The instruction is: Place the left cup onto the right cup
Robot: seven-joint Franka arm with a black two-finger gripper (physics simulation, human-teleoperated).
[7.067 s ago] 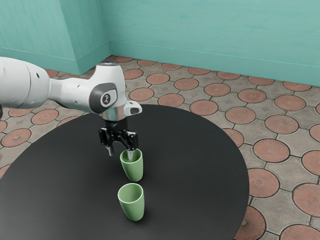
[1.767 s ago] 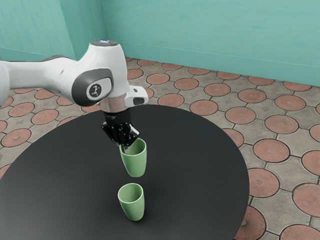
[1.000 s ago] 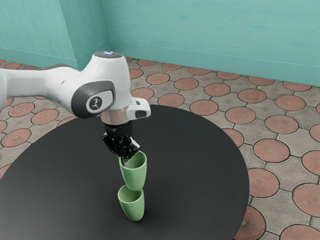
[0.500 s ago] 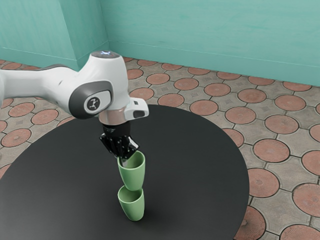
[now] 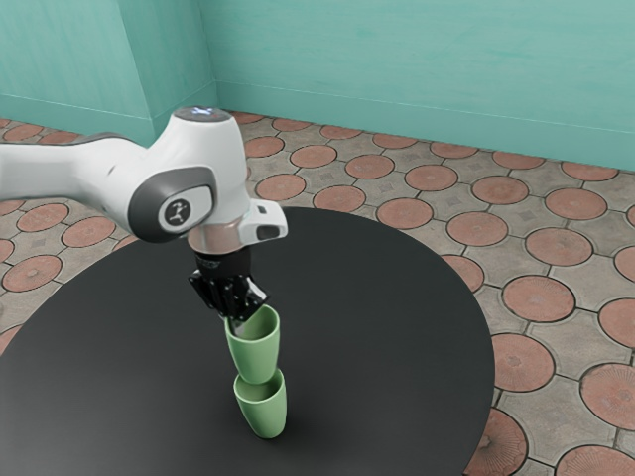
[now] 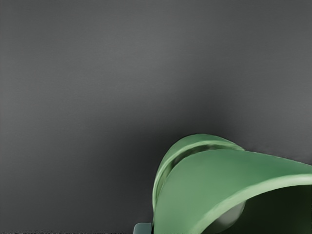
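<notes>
Two green cups sit stacked near the middle of the surface (image 5: 417,297), the jaws clamped on the rim of the upper cup (image 5: 253,349), apparently steadying it while its slightly tilted base sits in the lower cup (image 5: 262,409).

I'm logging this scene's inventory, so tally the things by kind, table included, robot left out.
Green cups: 2, the upper cup and the lower cup
Black round table: 1
Total: 3
</notes>
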